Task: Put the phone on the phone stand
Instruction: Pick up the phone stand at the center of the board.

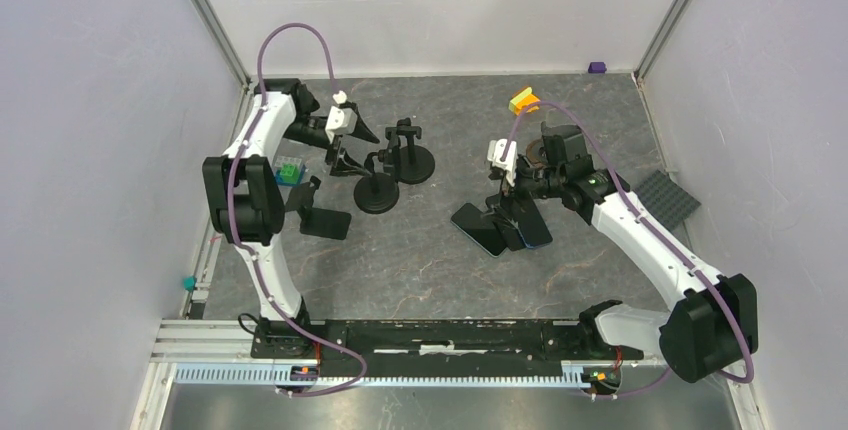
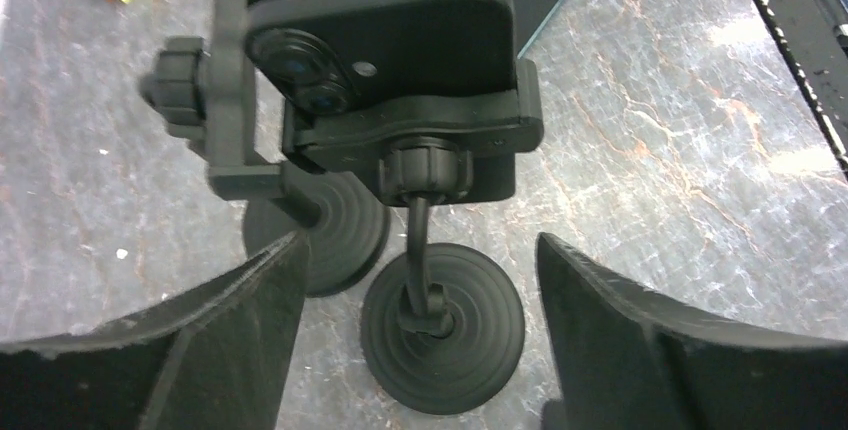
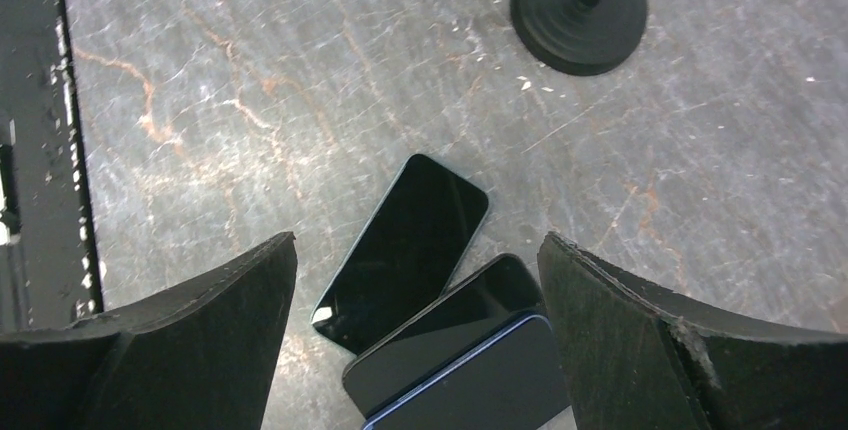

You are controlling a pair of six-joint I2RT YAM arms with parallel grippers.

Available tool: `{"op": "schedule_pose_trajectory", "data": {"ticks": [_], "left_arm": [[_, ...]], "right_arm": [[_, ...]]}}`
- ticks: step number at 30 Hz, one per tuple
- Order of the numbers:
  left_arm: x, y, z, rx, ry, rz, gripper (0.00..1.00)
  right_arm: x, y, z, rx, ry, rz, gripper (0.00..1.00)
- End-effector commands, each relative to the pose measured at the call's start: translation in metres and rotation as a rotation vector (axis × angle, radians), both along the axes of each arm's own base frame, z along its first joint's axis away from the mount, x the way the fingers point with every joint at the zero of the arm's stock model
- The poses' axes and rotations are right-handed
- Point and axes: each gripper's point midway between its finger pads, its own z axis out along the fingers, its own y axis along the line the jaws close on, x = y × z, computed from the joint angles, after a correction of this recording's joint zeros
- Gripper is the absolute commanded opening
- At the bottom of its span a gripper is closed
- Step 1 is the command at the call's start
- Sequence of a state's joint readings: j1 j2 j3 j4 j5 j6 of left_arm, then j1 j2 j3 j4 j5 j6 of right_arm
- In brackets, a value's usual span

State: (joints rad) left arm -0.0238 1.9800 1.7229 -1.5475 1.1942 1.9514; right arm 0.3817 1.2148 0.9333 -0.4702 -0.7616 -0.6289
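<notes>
Lower centre of right-wrist view, phone (image 3: 415, 220) lies directly under spread right hand (image 3: 418, 245), long axis diag. lower-left to upper-right; left hand (image 2: 420, 245) also spread.

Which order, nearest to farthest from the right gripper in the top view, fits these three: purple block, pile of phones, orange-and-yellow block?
Measured from the right gripper:
1. the pile of phones, directly beneath it on the table.
2. the orange-and-yellow block, farther back, near the middle.
3. the purple block, against the back wall, to the right.
</notes>
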Motion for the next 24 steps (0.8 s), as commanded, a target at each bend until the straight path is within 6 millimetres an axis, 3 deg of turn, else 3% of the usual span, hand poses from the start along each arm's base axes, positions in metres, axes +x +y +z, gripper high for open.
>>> {"op": "schedule_pose_trajectory", "data": {"ticks": [1, 2, 10, 15, 16, 24], "left_arm": [[-0.007, 0.000, 0.046, -0.078, 0.015, 0.050, 0.95], [-0.009, 0.000, 0.052, -0.084, 0.011, 0.056, 0.99], [-0.034, 0.022, 0.074, -0.036, 0.147, 0.187, 1.00], [-0.029, 0.031, 0.076, 0.027, 0.291, 0.390, 1.00], [-0.020, 0.033, 0.076, 0.035, 0.273, 0.439, 1.00], [-0.021, 0.036, 0.094, -0.019, 0.246, 0.607, 1.00]], "right_arm": [[0.030, 0.012, 0.027, 0.051, -0.091, -0.082, 0.94], [0.037, 0.020, 0.036, 0.054, -0.122, -0.089, 0.94], [0.101, 0.089, 0.077, 0.070, -0.226, -0.186, 0.86], [0.132, 0.116, 0.081, 0.057, -0.264, -0.224, 0.83], [0.136, 0.120, 0.078, 0.048, -0.262, -0.230, 0.83], [0.164, 0.141, 0.072, 0.017, -0.266, -0.250, 0.74]]}}
